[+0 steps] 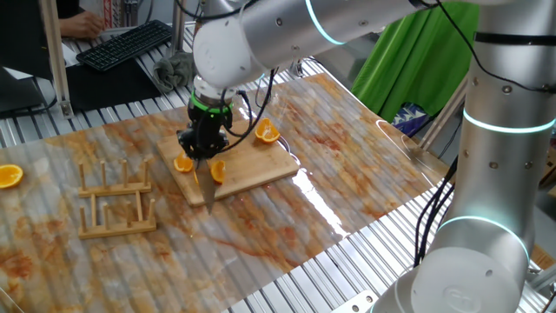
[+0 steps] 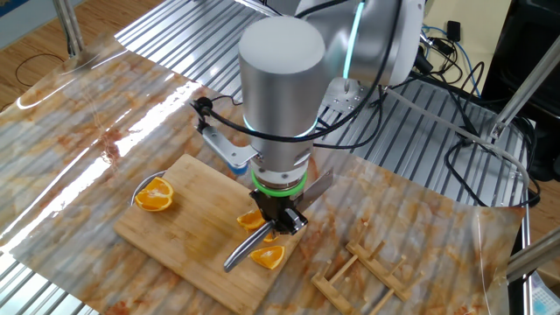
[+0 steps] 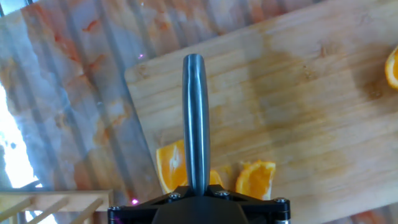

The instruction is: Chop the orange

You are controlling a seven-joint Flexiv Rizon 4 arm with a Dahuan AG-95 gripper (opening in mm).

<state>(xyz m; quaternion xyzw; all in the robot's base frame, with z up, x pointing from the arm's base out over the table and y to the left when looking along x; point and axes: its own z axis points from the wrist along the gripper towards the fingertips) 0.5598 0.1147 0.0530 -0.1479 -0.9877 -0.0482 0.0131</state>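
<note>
The orange lies on the wooden board point(image 1: 261, 165) as two wedges point(image 1: 183, 163) point(image 1: 217, 170), flesh bright, pith pale. My gripper point(image 1: 203, 149) hangs just above them, shut on a steel knife point(image 1: 208, 187) that points down between the wedges toward the board's near edge. The other fixed view shows the wedges point(image 2: 267, 256) point(image 2: 252, 220) on either side of the knife point(image 2: 245, 246) under the gripper point(image 2: 282, 219). In the hand view the knife point(image 3: 194, 118) runs straight out from the gripper point(image 3: 198, 194), with one wedge point(image 3: 169, 167) on its left and one wedge point(image 3: 255, 177) on its right.
A rounder orange half point(image 1: 267, 131) sits at the far corner of the board. Another half point(image 1: 9, 176) lies on the table at the far left. A wooden rack point(image 1: 117, 202) stands just left of the board. A keyboard point(image 1: 126, 43) sits at the back.
</note>
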